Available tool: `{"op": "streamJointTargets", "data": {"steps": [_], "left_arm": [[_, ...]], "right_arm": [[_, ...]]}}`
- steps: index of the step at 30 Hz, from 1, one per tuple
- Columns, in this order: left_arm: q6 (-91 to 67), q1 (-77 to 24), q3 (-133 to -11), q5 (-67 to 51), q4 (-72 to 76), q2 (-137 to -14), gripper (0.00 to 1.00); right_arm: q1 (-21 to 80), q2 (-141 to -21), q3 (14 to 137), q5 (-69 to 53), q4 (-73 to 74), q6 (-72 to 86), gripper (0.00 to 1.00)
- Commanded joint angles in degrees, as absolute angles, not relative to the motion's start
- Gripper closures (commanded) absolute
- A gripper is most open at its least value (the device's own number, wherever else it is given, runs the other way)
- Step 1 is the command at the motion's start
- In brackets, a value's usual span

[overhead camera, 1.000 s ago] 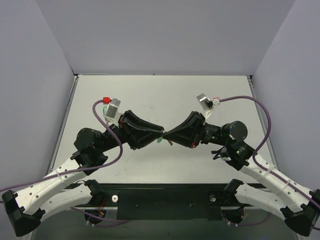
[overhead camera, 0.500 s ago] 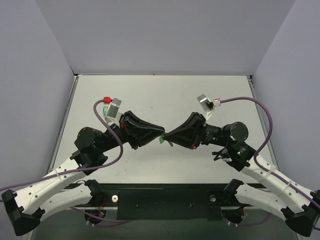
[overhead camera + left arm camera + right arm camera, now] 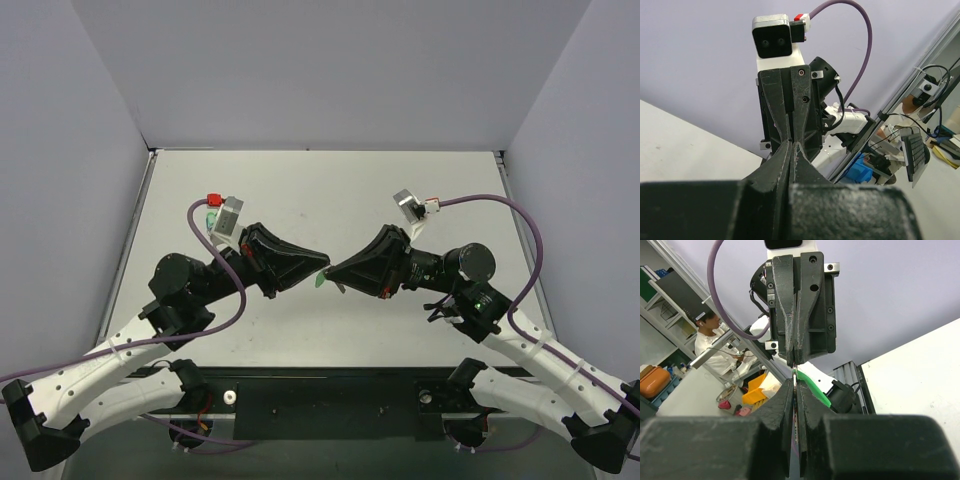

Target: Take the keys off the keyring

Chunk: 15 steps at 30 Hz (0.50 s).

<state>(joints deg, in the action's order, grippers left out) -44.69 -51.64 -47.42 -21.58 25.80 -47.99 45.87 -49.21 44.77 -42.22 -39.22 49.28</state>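
Observation:
My left gripper point(image 3: 321, 265) and right gripper point(image 3: 333, 271) meet tip to tip above the middle of the table point(image 3: 330, 190). In the right wrist view a thin silvery strip, the keyring point(image 3: 795, 390) seen edge-on, runs from the left gripper's tips point(image 3: 794, 363) down between the shut jaws of my right gripper point(image 3: 795, 382). A green key head point(image 3: 816, 389) lies against the right side of those jaws. It shows as a green speck point(image 3: 320, 281) just below the tips. In the left wrist view my left gripper point(image 3: 791, 144) is shut; what it holds is hidden there.
The table is a pale grey surface with grey walls on the left, the back and the right. Both wrist cameras and their purple cables point(image 3: 500, 205) stand above the arms. The arm bases sit at the near edge.
Both grippers stay pressed tip to tip; the left one has just shut, and the right one keeps its hold. The left arm has shifted very slightly, and the green key has hardly moved.

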Motion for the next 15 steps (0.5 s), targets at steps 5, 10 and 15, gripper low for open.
{"op": "streamJointTargets", "data": {"steps": [5,10,15], "left_arm": [[-39.9,-52.9,-52.3,-22.7,21.0,-47.9,1.0],[-35.3,-53.6,-55.6,-23.4,12.9,-48.4,1.0],[-30.4,-54.5,-58.8,-23.8,6.9,-48.8,1.0]], "right_arm": [[47.0,-48.3,47.8,-42.1,-42.1,48.3,1.0],[46.9,-48.3,48.7,-41.1,-40.0,49.0,1.0],[47.0,-48.4,49.5,-40.3,-38.4,50.2,1.0]]}}
